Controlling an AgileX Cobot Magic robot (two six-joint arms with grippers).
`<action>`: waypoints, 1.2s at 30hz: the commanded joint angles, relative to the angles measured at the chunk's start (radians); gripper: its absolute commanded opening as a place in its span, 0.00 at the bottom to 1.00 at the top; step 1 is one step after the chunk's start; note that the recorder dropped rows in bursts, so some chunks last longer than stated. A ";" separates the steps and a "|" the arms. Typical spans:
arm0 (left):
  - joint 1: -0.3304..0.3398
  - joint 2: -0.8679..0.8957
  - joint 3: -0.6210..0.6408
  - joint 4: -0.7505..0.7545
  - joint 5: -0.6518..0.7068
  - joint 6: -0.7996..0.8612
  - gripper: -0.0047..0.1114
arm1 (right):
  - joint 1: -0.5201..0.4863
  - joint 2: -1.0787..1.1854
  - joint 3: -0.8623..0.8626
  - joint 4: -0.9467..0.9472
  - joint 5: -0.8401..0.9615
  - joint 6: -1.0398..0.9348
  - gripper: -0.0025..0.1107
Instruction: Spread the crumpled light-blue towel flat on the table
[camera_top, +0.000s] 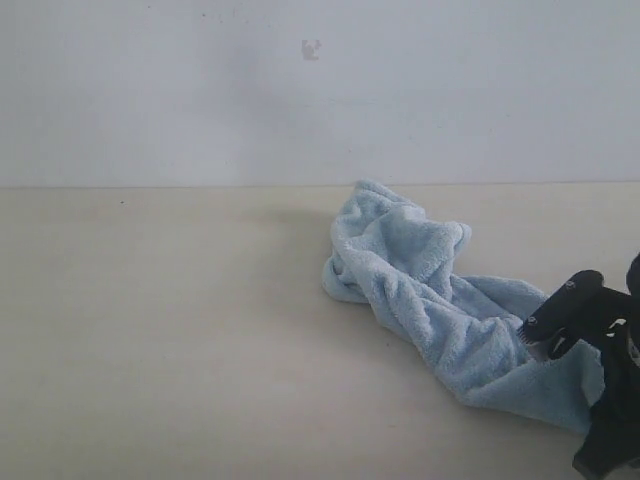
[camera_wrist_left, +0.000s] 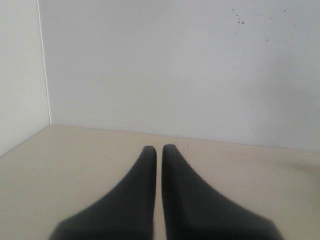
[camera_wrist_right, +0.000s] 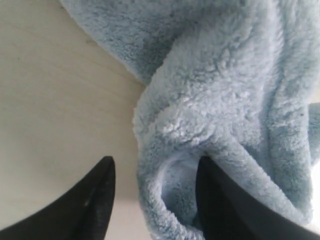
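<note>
Towel (camera_top: 420, 290) lies crumpled on the beige table (camera_top: 150, 330) — white wall (camera_top: 200, 90) behind.

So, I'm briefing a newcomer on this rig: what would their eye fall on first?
The crumpled light-blue towel, lying in a twisted heap right of centre on the pale table. Next, the right gripper at its near end, fingers open astride a fold. The left gripper hangs shut above the table, facing the wall.

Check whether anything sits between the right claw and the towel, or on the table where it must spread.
Nothing visible does. The open right claw is at the towel, with a fold lying between its fingers. The table around the towel shows no other object.
</note>
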 joint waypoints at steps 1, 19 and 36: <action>-0.003 -0.002 0.003 0.000 0.001 0.005 0.07 | 0.003 0.036 -0.003 -0.011 -0.007 0.006 0.44; -0.003 -0.002 0.003 0.000 0.001 0.005 0.07 | 0.003 0.081 -0.015 -0.135 -0.003 0.180 0.02; -0.003 -0.002 0.003 0.000 0.001 0.005 0.07 | 0.003 -0.513 -0.010 -0.021 -0.105 0.177 0.02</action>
